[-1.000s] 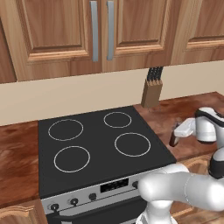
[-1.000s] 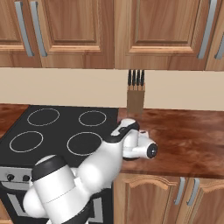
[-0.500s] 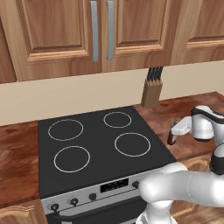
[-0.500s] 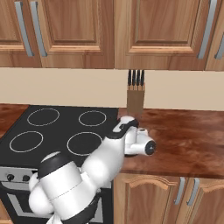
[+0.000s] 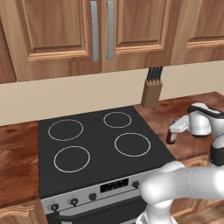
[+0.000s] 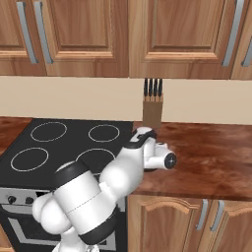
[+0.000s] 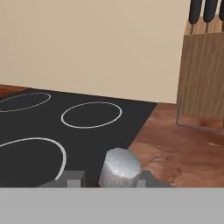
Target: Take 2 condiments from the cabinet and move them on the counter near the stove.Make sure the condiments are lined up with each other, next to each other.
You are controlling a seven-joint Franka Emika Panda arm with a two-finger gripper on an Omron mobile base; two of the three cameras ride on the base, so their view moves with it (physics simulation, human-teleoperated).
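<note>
Gripper (image 5: 171, 131) sits low over the worktop (image 5: 192, 109), just right of the stove (image 5: 98, 144) and near its right edge. Fingers (image 7: 74, 178) are clamped on the brown bottle (image 5: 170, 137); they stand close together with the bottle between them.

Left base view: bottle hangs upright under the white hand, dark body, at the worktop strip beside the stove's right edge, about level w/ the front-right burner. Can't tell if its base touches the worktop or is just above it.

Hand view: a grey faceted cap (image 7: 120, 168) shows between the finger tips at bottom centre, on the line where black glass meets the reddish wood. Beyond it are the right burners and the pale wall.

Right base view: arm bends over the stove's right front corner, and the hand (image 6: 147, 152) reaches onto the worktop (image 6: 206, 157) in front of the knife block (image 6: 152, 106); the bottle is hidden by the hand there.

Knife block (image 5: 152, 89) stands at the worktop's back edge against the wall, right of the stove's back-right corner, well behind the gripper. Four dark handles stick up from it.

Closed wall cabinets (image 5: 100, 35) w/ metal bar handles hang above the stove and worktop.
</note>
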